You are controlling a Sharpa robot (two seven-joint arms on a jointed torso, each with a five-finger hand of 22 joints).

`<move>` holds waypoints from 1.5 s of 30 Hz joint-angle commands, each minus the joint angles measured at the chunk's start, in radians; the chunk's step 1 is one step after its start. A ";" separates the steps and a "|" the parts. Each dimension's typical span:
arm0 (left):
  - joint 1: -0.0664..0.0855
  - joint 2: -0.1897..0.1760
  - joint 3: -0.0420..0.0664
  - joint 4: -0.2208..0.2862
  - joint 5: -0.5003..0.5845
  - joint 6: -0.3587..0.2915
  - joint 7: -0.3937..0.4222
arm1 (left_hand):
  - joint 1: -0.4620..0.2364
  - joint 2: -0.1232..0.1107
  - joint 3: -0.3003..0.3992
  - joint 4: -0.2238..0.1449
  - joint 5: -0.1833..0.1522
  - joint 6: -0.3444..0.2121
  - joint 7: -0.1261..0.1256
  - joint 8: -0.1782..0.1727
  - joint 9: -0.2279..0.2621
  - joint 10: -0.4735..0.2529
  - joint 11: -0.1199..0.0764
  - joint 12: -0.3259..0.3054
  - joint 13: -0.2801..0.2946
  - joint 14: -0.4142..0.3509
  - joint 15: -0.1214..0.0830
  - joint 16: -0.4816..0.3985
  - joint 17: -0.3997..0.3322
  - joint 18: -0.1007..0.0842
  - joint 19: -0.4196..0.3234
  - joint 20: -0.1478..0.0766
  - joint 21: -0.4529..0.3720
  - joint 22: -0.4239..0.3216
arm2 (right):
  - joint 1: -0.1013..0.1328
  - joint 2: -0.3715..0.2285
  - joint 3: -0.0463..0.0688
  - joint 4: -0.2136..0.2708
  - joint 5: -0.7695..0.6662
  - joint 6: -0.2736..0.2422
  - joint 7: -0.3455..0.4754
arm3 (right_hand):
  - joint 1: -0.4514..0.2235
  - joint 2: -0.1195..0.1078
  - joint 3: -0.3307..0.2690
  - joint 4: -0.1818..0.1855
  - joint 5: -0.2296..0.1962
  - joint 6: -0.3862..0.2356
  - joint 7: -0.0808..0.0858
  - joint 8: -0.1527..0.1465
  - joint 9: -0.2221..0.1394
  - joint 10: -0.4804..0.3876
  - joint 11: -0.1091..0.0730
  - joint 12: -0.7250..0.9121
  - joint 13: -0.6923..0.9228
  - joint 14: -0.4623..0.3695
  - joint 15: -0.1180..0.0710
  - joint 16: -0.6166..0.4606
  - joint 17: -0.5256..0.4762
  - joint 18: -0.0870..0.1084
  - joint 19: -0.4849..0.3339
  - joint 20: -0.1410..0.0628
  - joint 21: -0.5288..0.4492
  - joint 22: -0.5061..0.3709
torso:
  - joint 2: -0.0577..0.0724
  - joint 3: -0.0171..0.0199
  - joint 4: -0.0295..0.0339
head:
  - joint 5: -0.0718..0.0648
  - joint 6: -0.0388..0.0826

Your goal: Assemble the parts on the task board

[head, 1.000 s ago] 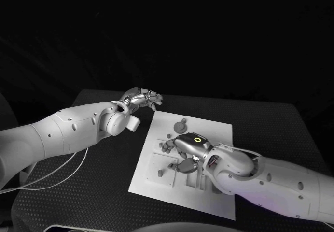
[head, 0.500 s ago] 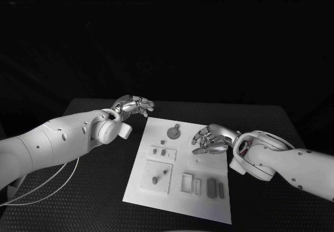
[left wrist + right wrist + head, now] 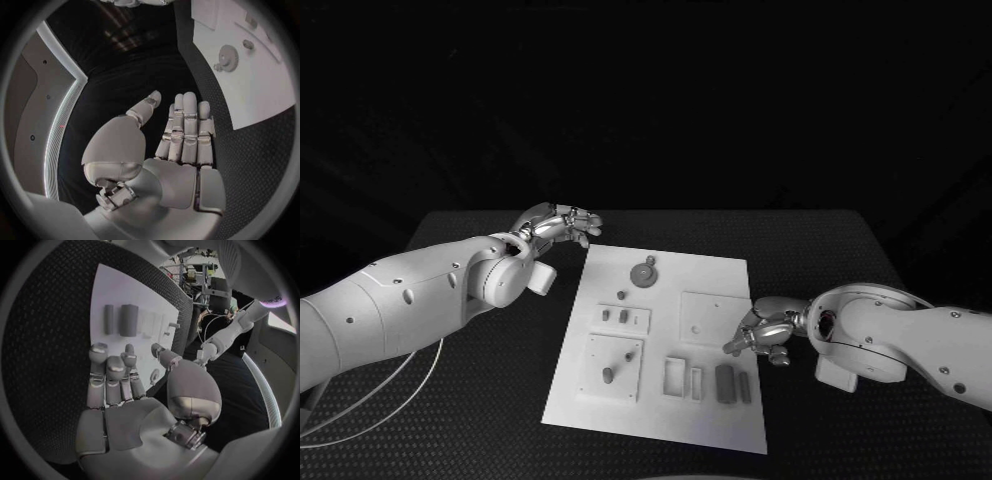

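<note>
Dim all round, background lost in black. Lit from above, so white board (image 3: 661, 340) and pale arms stand out bright against the dark surface (image 3: 834, 250). Soft glints on silver fingers (image 3: 186, 125). Strong fisheye bending and dark rims in wrist views. Reasonably sharp.

The white task board (image 3: 711, 290) lies open from above, low grey parts (image 3: 731, 382) scattered on it, with the left hand (image 3: 557, 224) off its far left corner and the right hand (image 3: 764, 338) at its right edge, bare black table (image 3: 834, 250) around.
</note>
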 commanded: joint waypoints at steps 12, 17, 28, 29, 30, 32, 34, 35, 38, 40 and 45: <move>-0.001 -0.005 -0.001 0.035 0.007 0.028 0.007 | -0.007 -0.008 -0.001 0.007 0.000 -0.001 0.002 -0.006 0.002 -0.005 -0.001 0.006 0.000 -0.002 0.006 -0.004 0.002 -0.002 -0.001 -0.025 -0.004 0.002 | -0.001 -0.024 -0.041 0.057 -0.002 0.044 -0.138 | -0.076 0.026 0.008 -0.009 -0.006 0.036 -0.004 -0.009 -0.002 0.031 -0.005 0.003 0.012 0.027 -0.001 0.001 0.028 0.042 0.018 -0.009 0.042 0.020 | -0.003 -0.0045 -0.0011 | -0.028 -0.034; -0.001 -0.008 -0.001 0.040 0.007 0.027 0.007 | -0.009 -0.008 -0.001 0.008 0.000 -0.001 0.002 -0.006 0.002 -0.006 -0.001 0.006 0.000 -0.002 0.006 -0.005 0.002 -0.002 -0.001 -0.025 -0.005 0.003 | -0.002 -0.014 -0.046 0.060 -0.006 0.039 -0.137 | -0.090 0.026 0.011 -0.014 -0.006 0.044 -0.005 -0.011 -0.004 0.034 -0.007 0.001 0.014 0.030 -0.002 -0.002 0.032 0.042 0.016 -0.008 0.047 0.019 | -0.001 -0.0023 0.0002 | -0.029 -0.038; -0.001 -0.011 -0.001 0.042 0.007 0.028 0.007 | -0.010 -0.008 -0.002 0.009 0.000 -0.001 0.002 -0.006 0.002 -0.006 -0.001 0.006 0.000 -0.003 0.006 -0.005 0.002 -0.002 -0.002 -0.025 -0.005 0.003 | -0.010 0.020 -0.053 0.048 -0.006 0.010 -0.126 | -0.100 0.022 0.020 -0.022 -0.006 0.047 -0.006 -0.016 -0.007 0.036 -0.007 -0.002 0.016 0.031 -0.003 -0.007 0.037 0.042 0.013 -0.007 0.051 0.018 | -0.002 -0.0027 -0.0009 | -0.027 -0.043; -0.001 -0.011 -0.001 0.042 0.007 0.028 0.007 | -0.010 -0.008 -0.002 0.009 0.000 -0.001 0.002 -0.006 0.002 -0.006 -0.001 0.006 0.000 -0.003 0.006 -0.005 0.002 -0.002 -0.002 -0.025 -0.005 0.003 | -0.012 0.024 -0.054 0.045 -0.008 0.009 -0.126 | -0.101 0.022 0.022 -0.023 -0.006 0.048 -0.006 -0.017 -0.007 0.036 -0.007 -0.002 0.017 0.031 -0.003 -0.007 0.038 0.042 0.012 -0.007 0.051 0.018 | -0.002 -0.0028 -0.0009 | -0.027 -0.043; -0.001 -0.011 -0.001 0.042 0.007 0.028 0.007 | -0.010 -0.008 -0.002 0.009 0.000 -0.001 0.002 -0.006 0.002 -0.006 -0.001 0.006 0.000 -0.003 0.006 -0.005 0.002 -0.002 -0.002 -0.025 -0.005 0.003 | -0.014 0.026 -0.054 0.043 -0.010 0.008 -0.125 | -0.101 0.022 0.023 -0.024 -0.006 0.048 -0.006 -0.017 -0.007 0.036 -0.007 -0.003 0.017 0.032 -0.003 -0.007 0.038 0.042 0.012 -0.007 0.051 0.018 | -0.002 -0.0030 -0.0009 | -0.027 -0.044; -0.001 -0.011 -0.001 0.043 0.007 0.029 0.007 | -0.010 -0.008 -0.002 0.009 0.000 -0.001 0.002 -0.006 0.002 -0.006 -0.001 0.006 0.000 -0.003 0.006 -0.005 0.002 -0.002 -0.002 -0.025 -0.005 0.003 | -0.021 0.034 -0.055 0.036 -0.007 0.010 -0.117 | -0.102 0.022 0.025 -0.027 -0.006 0.049 -0.006 -0.018 -0.008 0.036 -0.007 -0.003 0.017 0.032 -0.003 -0.008 0.039 0.042 0.012 -0.007 0.052 0.018 | -0.002 -0.0029 -0.0008 | -0.027 -0.045; -0.001 -0.012 -0.001 0.044 0.007 0.029 0.007 | -0.011 -0.008 -0.002 0.009 0.000 -0.001 0.002 -0.006 0.002 -0.006 -0.001 0.006 0.000 -0.003 0.006 -0.005 0.002 -0.002 -0.002 -0.025 -0.005 0.003 | -0.026 0.040 -0.056 0.032 -0.005 0.005 -0.114 | -0.103 0.021 0.027 -0.029 -0.006 0.049 -0.006 -0.019 -0.008 0.036 -0.007 -0.004 0.018 0.032 -0.003 -0.009 0.040 0.042 0.011 -0.007 0.053 0.017 | -0.002 -0.0026 0.0003 | -0.024 -0.045; -0.001 -0.012 -0.001 0.044 0.007 0.029 0.007 | -0.011 -0.008 -0.002 0.010 0.000 -0.001 0.002 -0.006 0.002 -0.007 -0.001 0.007 0.000 -0.003 0.007 -0.005 0.002 -0.002 -0.002 -0.025 -0.005 0.003 | -0.030 0.043 -0.056 0.029 -0.006 0.005 -0.113 | -0.103 0.020 0.028 -0.030 -0.006 0.049 -0.006 -0.019 -0.008 0.036 -0.007 -0.004 0.018 0.032 -0.003 -0.009 0.041 0.042 0.011 -0.007 0.053 0.017 | -0.002 -0.0028 0.0006 | -0.023 -0.045; -0.001 -0.013 -0.001 0.044 0.007 0.029 0.006 | -0.011 -0.008 -0.002 0.010 0.000 -0.002 0.002 -0.006 0.002 -0.007 0.000 0.007 0.000 -0.003 0.007 -0.005 0.003 -0.002 -0.002 -0.025 -0.006 0.003 | -0.036 0.060 -0.057 0.014 -0.010 -0.005 -0.110 | -0.103 0.018 0.034 -0.041 -0.006 0.050 -0.005 -0.022 -0.009 0.036 -0.007 -0.005 0.020 0.033 -0.002 -0.012 0.044 0.042 0.010 -0.007 0.055 0.017 | -0.002 -0.0023 0.0006 | -0.023 -0.047; -0.001 -0.013 -0.001 0.045 0.007 0.028 0.006 | -0.012 -0.008 -0.003 0.010 0.000 -0.002 0.002 -0.006 0.002 -0.007 0.000 0.007 0.000 -0.003 0.007 -0.005 0.003 -0.002 -0.002 -0.025 -0.006 0.003 | -0.041 0.067 -0.058 0.011 -0.021 -0.014 -0.108 | -0.103 0.016 0.035 -0.045 -0.006 0.050 -0.005 -0.023 -0.010 0.036 -0.006 -0.006 0.021 0.033 -0.002 -0.013 0.045 0.042 0.009 -0.007 0.056 0.016 | -0.002 -0.0026 0.0002 | -0.023 -0.047; -0.001 -0.013 -0.001 0.045 0.007 0.030 0.005 | -0.012 -0.008 -0.003 0.011 0.000 -0.002 0.002 -0.007 0.002 -0.007 0.000 0.007 0.000 -0.003 0.007 -0.005 0.003 -0.002 -0.002 -0.025 -0.006 0.004 | -0.042 0.082 -0.058 0.005 -0.031 -0.035 -0.106 | -0.105 0.013 0.038 -0.053 -0.006 0.051 -0.005 -0.025 -0.011 0.036 -0.006 -0.007 0.022 0.033 -0.002 -0.014 0.047 0.042 0.009 -0.006 0.057 0.016 | -0.002 -0.0024 0.0000 | -0.021 -0.049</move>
